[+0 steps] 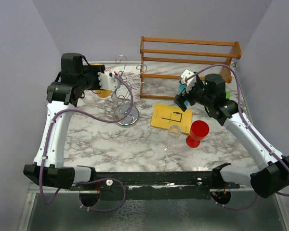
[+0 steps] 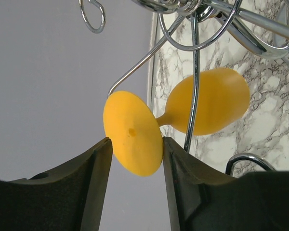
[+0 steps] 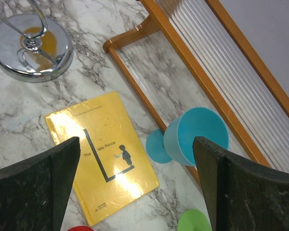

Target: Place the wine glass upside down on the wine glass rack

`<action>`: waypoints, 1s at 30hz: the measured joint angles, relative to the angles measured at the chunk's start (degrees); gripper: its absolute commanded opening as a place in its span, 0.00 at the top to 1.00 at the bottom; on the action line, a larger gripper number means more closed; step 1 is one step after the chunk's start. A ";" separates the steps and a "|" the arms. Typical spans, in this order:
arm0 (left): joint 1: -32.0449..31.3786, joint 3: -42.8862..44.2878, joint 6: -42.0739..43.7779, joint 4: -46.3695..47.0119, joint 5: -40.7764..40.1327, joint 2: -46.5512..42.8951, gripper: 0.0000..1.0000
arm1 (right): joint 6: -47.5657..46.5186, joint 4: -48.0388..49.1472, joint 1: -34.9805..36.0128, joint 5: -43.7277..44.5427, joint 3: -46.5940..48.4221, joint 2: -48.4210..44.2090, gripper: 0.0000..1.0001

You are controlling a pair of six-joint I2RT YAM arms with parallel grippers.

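A yellow wine glass [image 2: 212, 101] hangs upside down on the silver wire wine glass rack [image 2: 196, 72], its round foot up in a wire arm. In the top view the glass [image 1: 104, 93] shows at the left side of the rack [image 1: 126, 115] at the back left. My left gripper [image 2: 136, 142] is open around the foot: the right finger touches its rim and a gap shows at the left finger. My right gripper [image 3: 136, 144] hangs wide open and holds nothing, above a yellow book [image 3: 101, 154] and a teal glass [image 3: 195, 134].
An orange wooden slatted rack [image 1: 190, 60] stands at the back. A red glass [image 1: 197, 133] and a clear glass [image 1: 173, 137] stand near the book [image 1: 171, 118]. A green glass [image 3: 195, 221] sits by the teal one.
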 measured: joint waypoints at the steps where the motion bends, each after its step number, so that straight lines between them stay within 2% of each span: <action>1: 0.00 0.02 -0.17 0.04 -0.02 -0.15 0.48 | -0.04 0.02 0.00 1.16 0.00 0.31 0.01; 6: 0.02 1.75 -1.84 -0.50 -0.04 -0.24 0.38 | 0.20 -0.55 0.00 5.77 1.44 3.32 0.02; 13: 0.00 4.24 -3.67 -1.95 -0.17 -0.70 0.34 | 2.58 -3.28 -0.81 11.80 6.23 8.17 0.06; 15: 0.00 4.61 -4.46 -2.32 -0.31 -0.92 0.32 | 3.96 -4.33 -2.05 12.70 8.48 9.84 0.10; 19: 0.00 5.77 -8.11 -2.01 -0.68 -1.68 0.15 | 5.88 -5.57 -4.50 13.66 11.56 12.35 0.24; 21: -0.04 6.23 -12.04 -0.55 -1.33 -2.32 0.11 | 6.93 -6.60 -5.75 13.94 13.38 13.86 0.29; 30: -0.24 6.45 -31.50 8.37 -3.80 -6.05 0.07 | 10.25 -12.04 -9.90 14.05 20.50 21.05 0.48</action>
